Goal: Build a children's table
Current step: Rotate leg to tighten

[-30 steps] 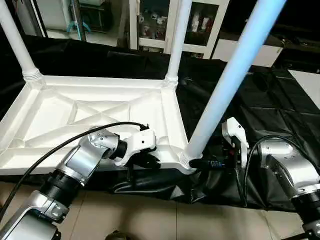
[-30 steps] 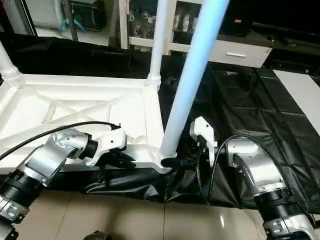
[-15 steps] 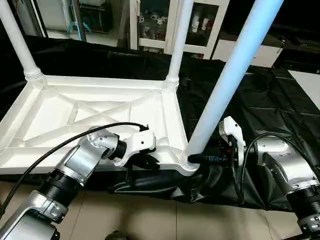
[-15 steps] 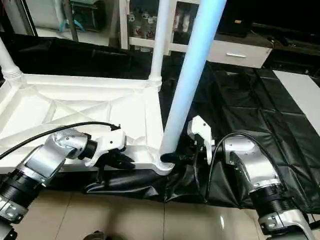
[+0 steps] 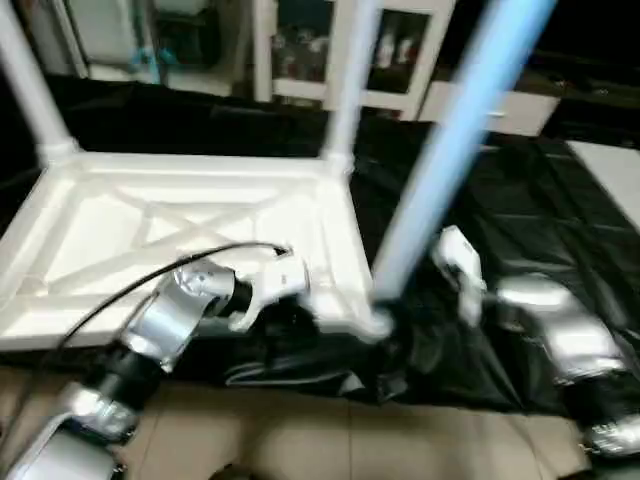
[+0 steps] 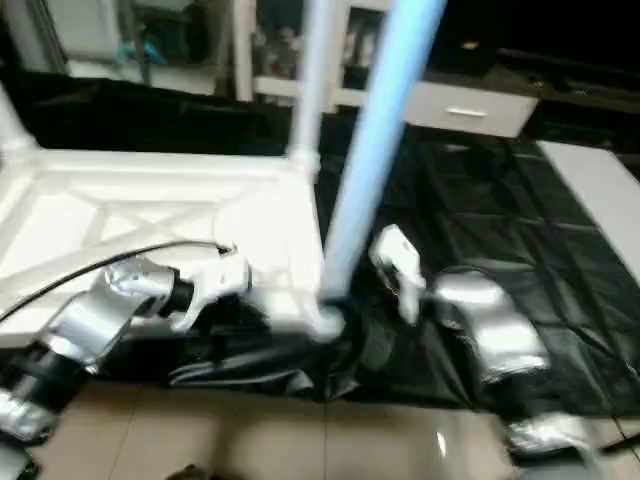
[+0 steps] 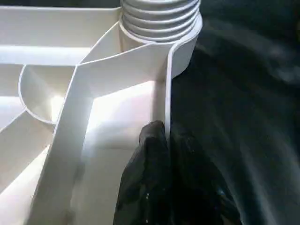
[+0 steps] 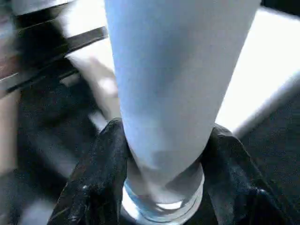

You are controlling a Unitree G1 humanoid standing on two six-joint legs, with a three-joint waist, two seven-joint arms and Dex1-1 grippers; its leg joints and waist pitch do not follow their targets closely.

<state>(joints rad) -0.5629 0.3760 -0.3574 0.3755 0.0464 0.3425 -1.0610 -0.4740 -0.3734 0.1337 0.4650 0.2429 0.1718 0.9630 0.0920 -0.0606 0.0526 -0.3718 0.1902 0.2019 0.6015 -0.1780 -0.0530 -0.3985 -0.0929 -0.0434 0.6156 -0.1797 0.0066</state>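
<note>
With the right claw clenched on the leg and the left claw pinching the top's rim, uneven turning could cross-thread the socket.

Upturned table top on black sheet, legs upright.

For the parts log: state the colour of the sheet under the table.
Black; the sheet shows best in the right eye view.

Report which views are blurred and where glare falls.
Both eye views are smeared by motion; the left wrist view is crisp, with glare on the tabletop ribs; the right wrist view is soft, its leg tinted blue against a washed-out bright background.
</note>
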